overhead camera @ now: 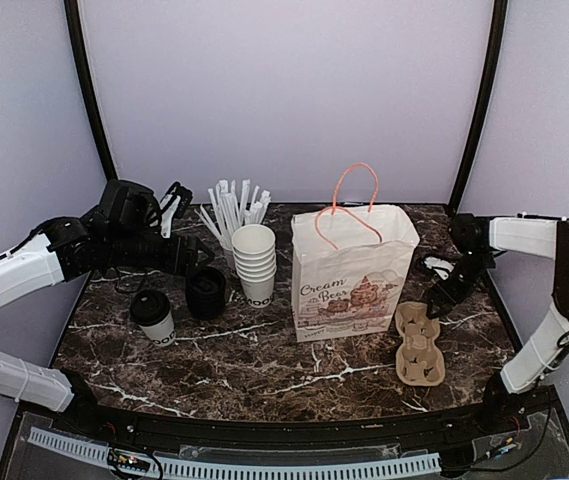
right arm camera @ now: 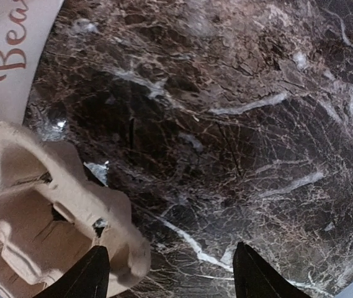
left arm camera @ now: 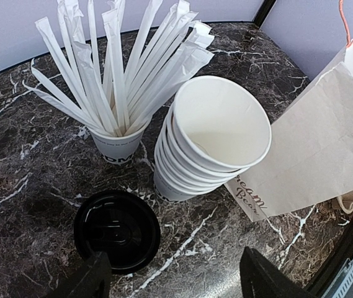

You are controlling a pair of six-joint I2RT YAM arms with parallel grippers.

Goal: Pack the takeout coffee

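Note:
The takeout coffee (overhead camera: 152, 317), a small white cup with a black lid and dark lettering near its base, stands at the front left of the marble table (overhead camera: 264, 365); neither wrist view shows it. My left gripper (overhead camera: 200, 257) hovers behind and to the right of it, over a stack of black lids (overhead camera: 205, 293). In the left wrist view this gripper (left arm camera: 173, 282) is open and empty, and the lids (left arm camera: 117, 231) lie by its left finger. My right gripper (overhead camera: 442, 300) is open with nothing in it, beside the cardboard cup carrier (overhead camera: 419, 345). Its left fingertip (right arm camera: 88, 273) is next to the carrier's edge (right arm camera: 46, 217).
A printed paper bag (overhead camera: 352, 272) with orange handles stands open in the middle. Left of it are a stack of lidless white cups (overhead camera: 254, 262) and a cup of wrapped straws (overhead camera: 232, 215). The left wrist view shows the cups (left arm camera: 216, 133), straws (left arm camera: 117, 146) and bag (left arm camera: 325, 136).

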